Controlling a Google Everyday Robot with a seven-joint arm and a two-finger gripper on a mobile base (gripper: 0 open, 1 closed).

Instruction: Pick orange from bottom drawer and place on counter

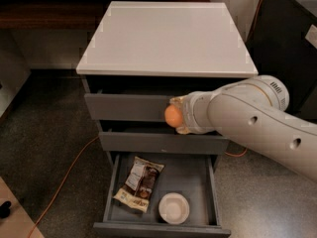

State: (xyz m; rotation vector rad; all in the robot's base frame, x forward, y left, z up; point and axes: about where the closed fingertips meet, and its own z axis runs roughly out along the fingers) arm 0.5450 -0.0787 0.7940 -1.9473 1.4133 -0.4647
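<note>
One orange [172, 116] sits clamped in the gripper [177, 116], level with the top drawer front [124, 107], below the counter [166, 38] edge. Lower down, the bottom drawer [111, 192] stands open, holding a snack packet [138, 183] and a white bowl [174, 208].

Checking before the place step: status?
Gripper shut on orange, in front of top drawer. Bottom drawer open below. Counter above; its front edge is set back from the way up.

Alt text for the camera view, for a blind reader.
The gripper holds a small round orange fruit before the grey top drawer, below the white counter; the open bottom drawer holds a snack packet and white bowl.
</note>
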